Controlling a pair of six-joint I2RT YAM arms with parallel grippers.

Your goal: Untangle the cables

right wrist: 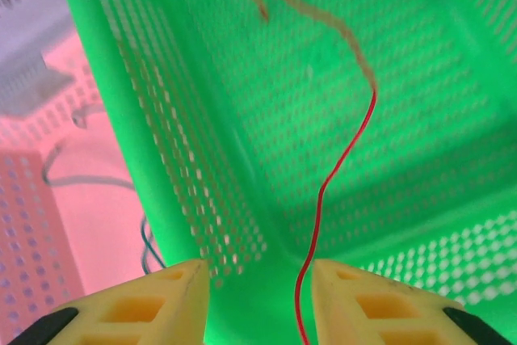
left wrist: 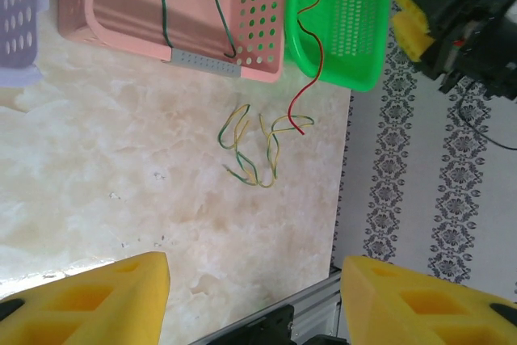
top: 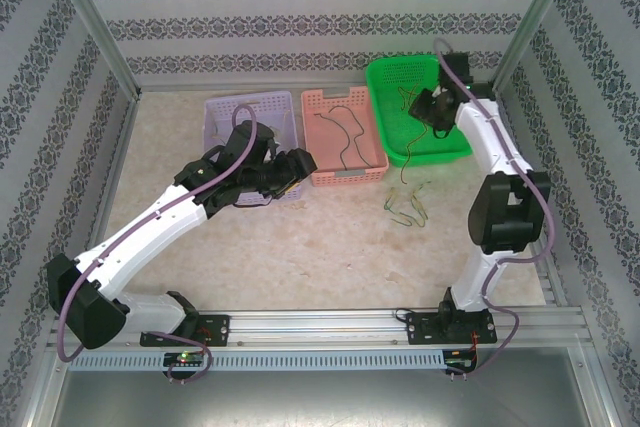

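A tangle of green and yellow cables [top: 406,207] [left wrist: 252,148] lies on the marble table in front of the green basket [top: 392,82]. An orange-red cable [left wrist: 305,62] [right wrist: 349,148] runs from inside that basket over its front rim down to the tangle. My right gripper [top: 422,112] [right wrist: 258,300] hovers over the green basket, jaws open; the red cable passes loose between them, close to the right finger. A green cable [top: 345,133] [left wrist: 164,6] and a dark one [left wrist: 218,7] lie in the pink basket. My left gripper [top: 303,161] [left wrist: 257,300] is open and holds nothing, well away from the tangle.
A lilac basket [top: 228,107] stands left of the pink basket [top: 345,177], right behind my left arm. The table's right edge and the patterned wall [left wrist: 452,167] are well away from the tangle. Bare marble lies in front of the baskets.
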